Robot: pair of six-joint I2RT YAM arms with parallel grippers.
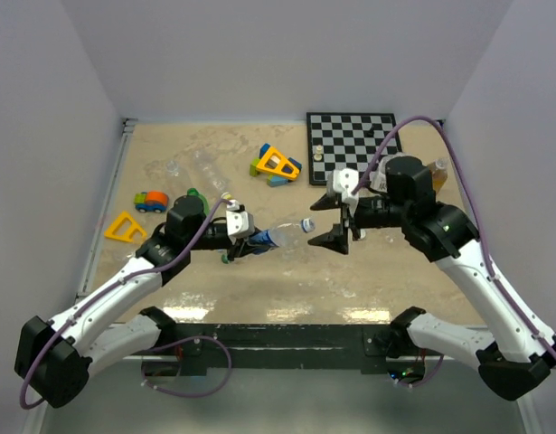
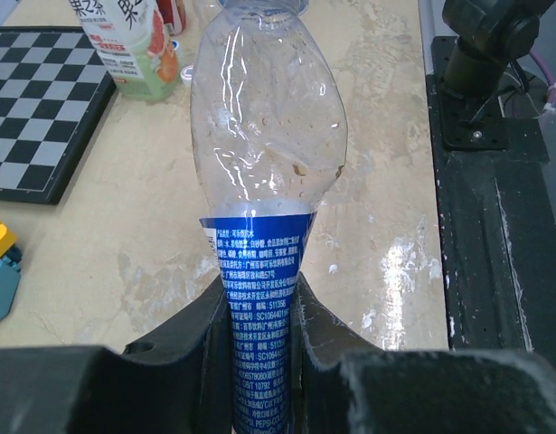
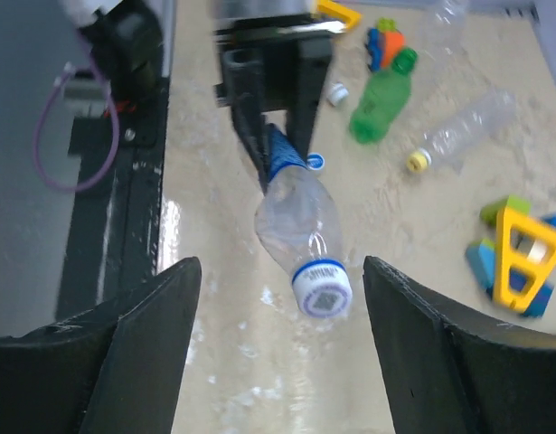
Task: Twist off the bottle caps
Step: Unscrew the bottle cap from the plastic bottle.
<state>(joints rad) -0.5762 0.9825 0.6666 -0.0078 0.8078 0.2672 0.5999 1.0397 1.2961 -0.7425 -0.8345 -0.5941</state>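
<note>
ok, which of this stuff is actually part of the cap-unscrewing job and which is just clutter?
Job: blue-label bottle with white cap; green bottle; yellow-capped bottle.
Lying about: chessboard; toy blocks; toy car; yellow triangle.

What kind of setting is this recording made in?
Probably a lab robot test bench: plain white walls box in the tabletop, and unrelated props share it, a chessboard, toy blocks and plastic bottles.

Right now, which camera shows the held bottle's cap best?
Right wrist: the cap faces the lens, large but blurred. The top view shows only a tiny dot; the left wrist view cuts it off above the bottle.
</note>
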